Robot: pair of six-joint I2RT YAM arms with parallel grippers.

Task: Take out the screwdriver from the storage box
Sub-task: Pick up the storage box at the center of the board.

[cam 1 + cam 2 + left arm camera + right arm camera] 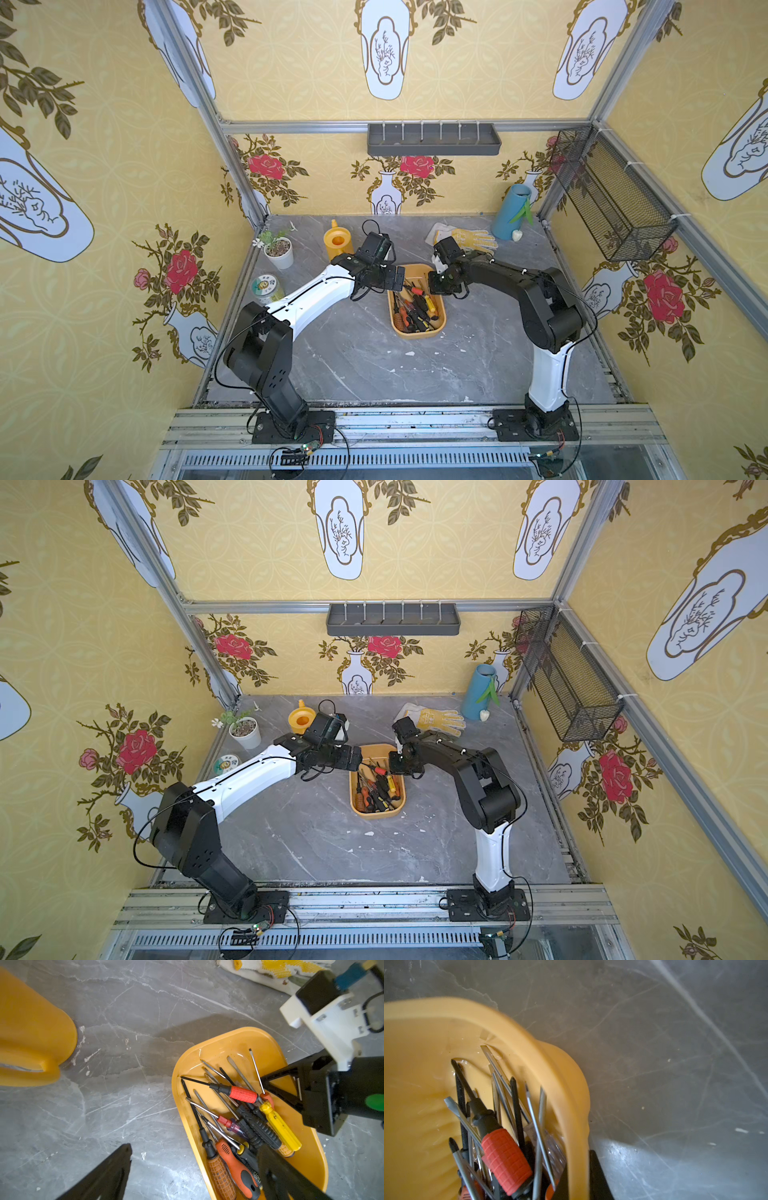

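Clamping storage box [542, 1057] rim, right tool [579, 1180]

The storage box [415, 335] is yellow-orange, its screwdrivers [244, 1094] have red, yellow, orange and black handles, the tabletop [374, 365] is grey marble with white veins, and the wallpaper [124, 174] yellow with red roses.

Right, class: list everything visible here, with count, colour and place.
storage box: one, yellow-orange, table centre
screwdrivers: many, mixed colours, piled inside box
watering can: one, yellow, left of box
potted plant: one, white pot, back left
tin: one, green-white lid, left edge
glove: at least one, yellow-white, back
vase: one, blue, back right corner
rack: one, grey, back wall
mesh basket: one, black, right wall
left end effector: one, black, open above box
right end effector: one, black, shut on box rim
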